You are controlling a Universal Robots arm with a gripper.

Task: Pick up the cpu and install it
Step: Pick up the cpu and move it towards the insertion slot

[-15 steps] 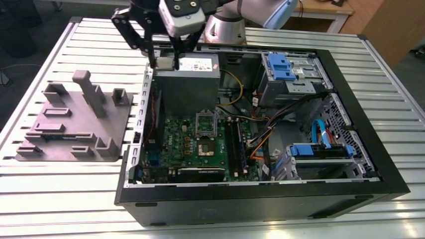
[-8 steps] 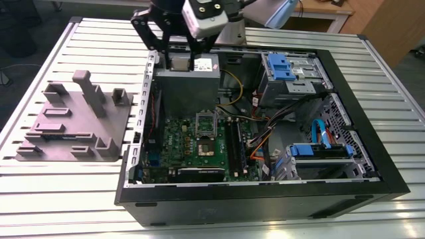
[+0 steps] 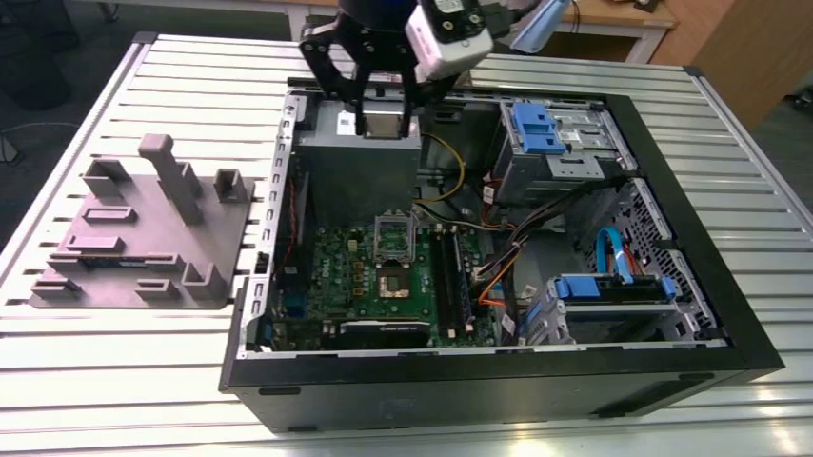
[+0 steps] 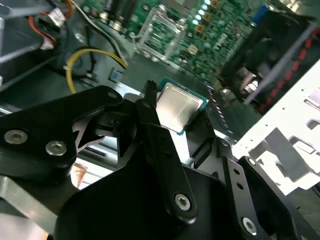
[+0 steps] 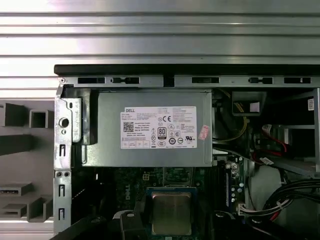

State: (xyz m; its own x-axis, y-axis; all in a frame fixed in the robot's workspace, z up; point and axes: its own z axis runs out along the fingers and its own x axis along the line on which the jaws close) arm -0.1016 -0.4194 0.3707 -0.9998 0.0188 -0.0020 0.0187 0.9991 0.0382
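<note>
My gripper (image 3: pixel 385 124) is shut on the cpu (image 3: pixel 385 114), a small flat square chip with a silver-gray top and pale rim. It hangs above the gray power-supply box (image 3: pixel 360 162) at the back of the open computer case (image 3: pixel 508 376). In both wrist views the cpu (image 4: pixel 177 106) (image 5: pixel 171 212) sits between the black fingers (image 4: pixel 150 107). The motherboard (image 3: pixel 368 286) lies on the case floor. Its open socket (image 3: pixel 392 255) is nearer the front than the gripper, with the silver bracket (image 3: pixel 392 228) standing upright at its back edge.
A gray fixture block (image 3: pixel 140 238) with upright pegs sits on the slatted table (image 3: pixel 128 381) at the exterior view's left. Blue drive cages (image 3: pixel 553 138) (image 3: pixel 610 295) and loose cables (image 3: pixel 508 238) fill the case's right side. A yellow cable (image 4: pixel 75 60) runs beside the power supply.
</note>
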